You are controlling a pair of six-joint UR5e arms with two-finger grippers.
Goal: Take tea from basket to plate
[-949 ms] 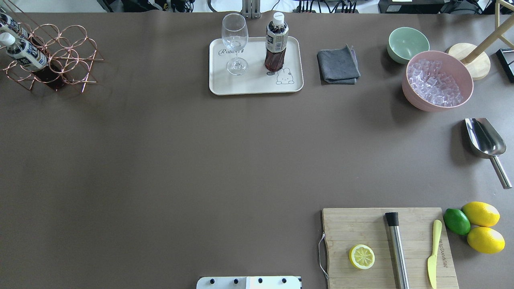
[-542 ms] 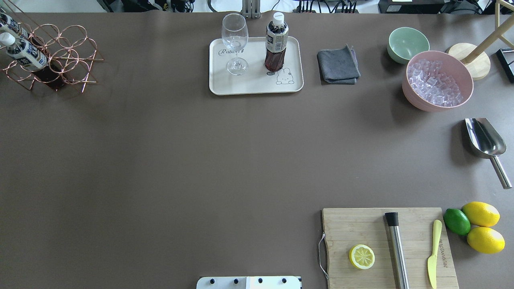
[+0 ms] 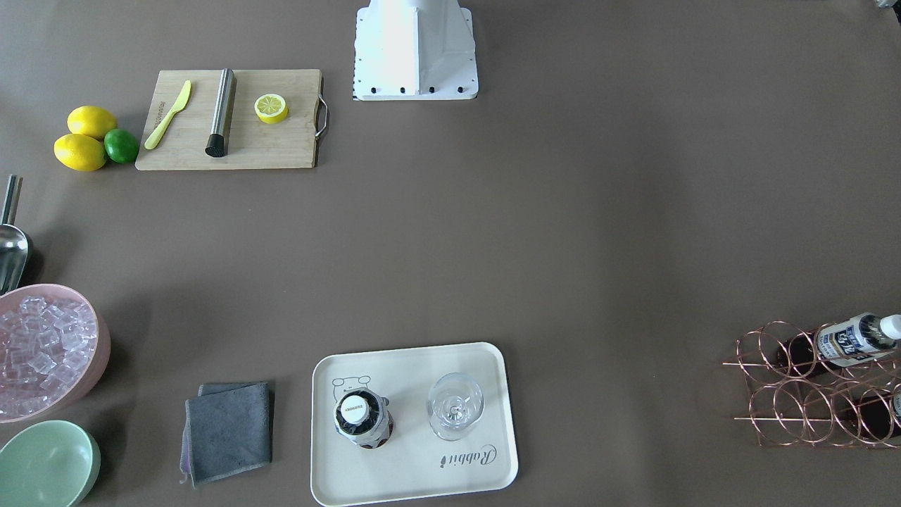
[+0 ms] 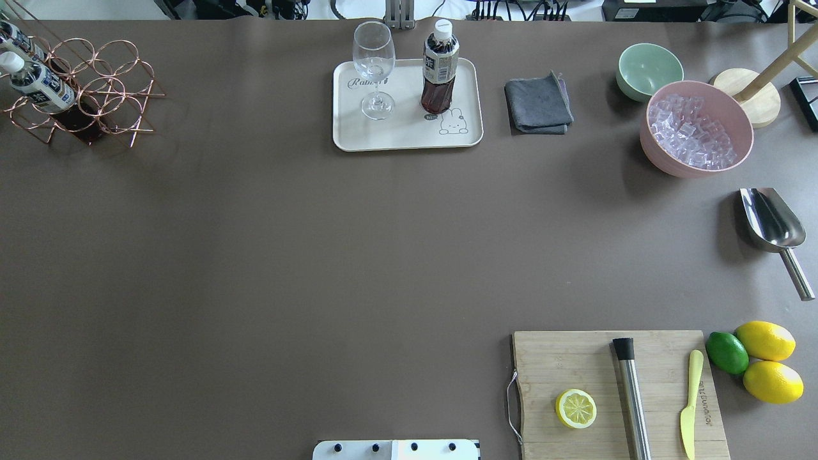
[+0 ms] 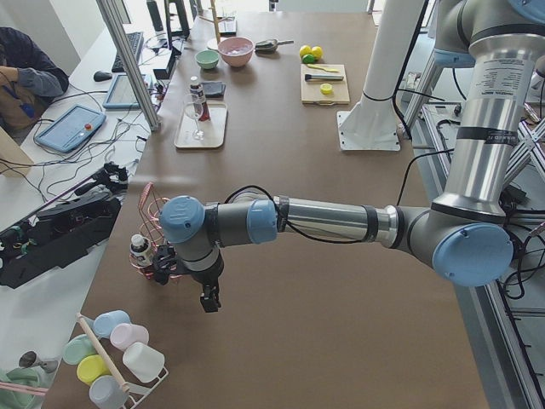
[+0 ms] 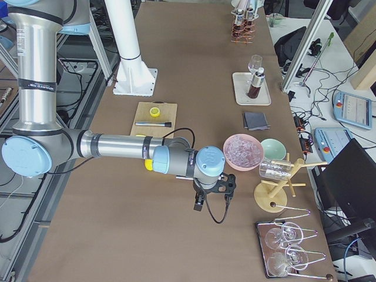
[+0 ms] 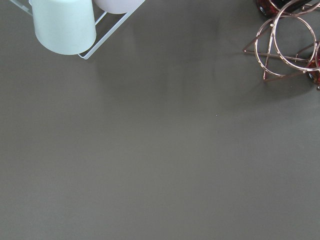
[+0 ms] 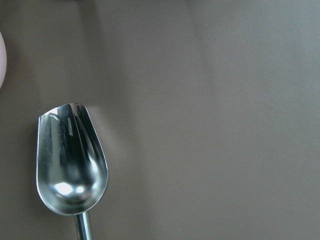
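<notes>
In the overhead view, the tea point(image 4: 439, 67) is standing on the plate point(image 4: 409, 131), just right of a glass point(image 4: 374, 70). Two more bottles point(image 4: 38, 86) are lying in the basket point(image 4: 96, 96) at the far left corner. A cloth point(image 4: 538, 102) is lying right of the plate, well apart from the basket.

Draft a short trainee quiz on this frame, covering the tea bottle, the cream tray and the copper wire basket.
1. True or false: the clear plastic tea bottle with the white cap lies on its side on the cream rectangular tray.
2. What stands beside it on the tray? A) green bowl B) clear stemmed wine glass C) steel scoop
3. How many alike bottles show in the copper wire basket?
Key: 1 false, it stands upright; 2 B; 3 two.
</notes>
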